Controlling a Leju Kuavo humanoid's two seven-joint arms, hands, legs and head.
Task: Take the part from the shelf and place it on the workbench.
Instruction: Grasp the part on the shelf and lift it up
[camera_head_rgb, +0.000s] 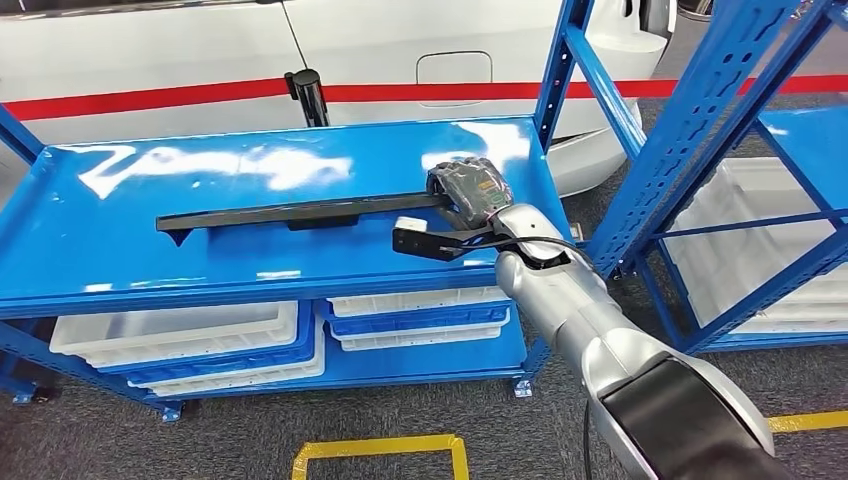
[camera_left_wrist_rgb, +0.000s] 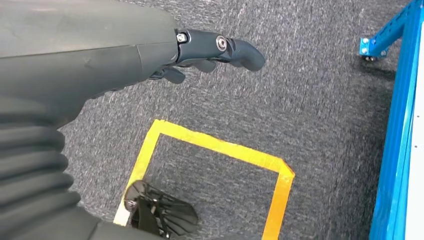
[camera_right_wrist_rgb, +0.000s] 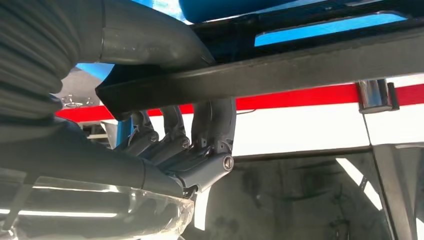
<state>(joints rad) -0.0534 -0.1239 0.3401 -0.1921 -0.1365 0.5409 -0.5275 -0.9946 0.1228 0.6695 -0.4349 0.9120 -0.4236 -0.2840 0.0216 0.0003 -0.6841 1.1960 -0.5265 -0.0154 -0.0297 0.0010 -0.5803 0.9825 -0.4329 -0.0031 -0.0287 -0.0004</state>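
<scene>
Part: long, thin black bar, no readable markings, held up above the blue shelf top. Right hand fingers clamped on its right end. Left hand holds nothing, fingers loosely apart, over the floor's yellow tape.

Our right hand grips the black part, fingers curled around it, a red stripe behind.

High head view down over shelf; wrist views close, left one floorward.
</scene>
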